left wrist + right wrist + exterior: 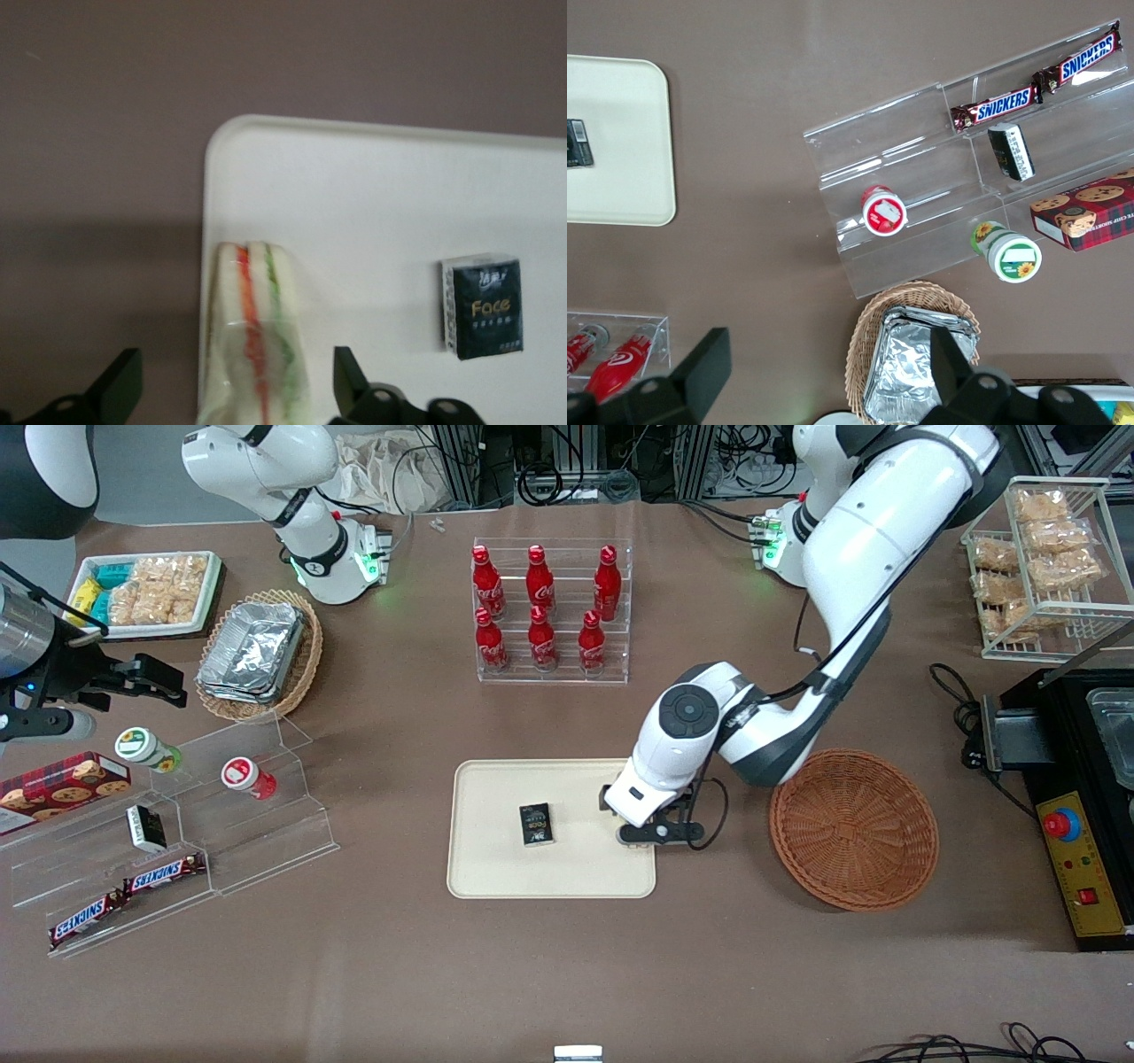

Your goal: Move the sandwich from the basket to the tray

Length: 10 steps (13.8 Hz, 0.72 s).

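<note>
pincer (232, 390): jaws spread wide, gripping nothing, over the tray's (496, 872) basket-side edge
sandwich (255, 341): lying on tray, between the jaws
basket (853, 828): beside tray

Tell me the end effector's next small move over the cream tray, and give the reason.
Probably lift straight up and clear. The clear-wrapped triangular sandwich already lies on the cream-beige rectangular tray, near its edge, and the end effector hangs over it with fingers spread wide, neither touching the wrap. The reddish-brown wicker basket holds nothing.
</note>
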Available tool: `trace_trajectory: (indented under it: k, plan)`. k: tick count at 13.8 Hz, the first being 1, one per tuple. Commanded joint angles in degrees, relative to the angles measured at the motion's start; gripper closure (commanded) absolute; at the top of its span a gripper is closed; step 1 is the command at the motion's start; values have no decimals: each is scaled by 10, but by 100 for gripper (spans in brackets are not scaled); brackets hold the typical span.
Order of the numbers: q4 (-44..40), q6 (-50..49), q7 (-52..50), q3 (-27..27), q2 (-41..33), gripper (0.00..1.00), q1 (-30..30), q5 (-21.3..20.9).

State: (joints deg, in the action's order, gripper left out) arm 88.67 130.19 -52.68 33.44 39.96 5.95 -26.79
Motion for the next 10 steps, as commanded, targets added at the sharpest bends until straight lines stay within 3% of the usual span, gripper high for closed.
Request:
trace_trajectory:
  k: [1, 6, 10]
  plan:
    - [1, -93, 13, 31, -90, 1, -65, 60]
    - [-7, -285, 203, 36, -232, 1, -165, 227]
    - [-20, -424, 262, -74, -326, 1, -140, 263]
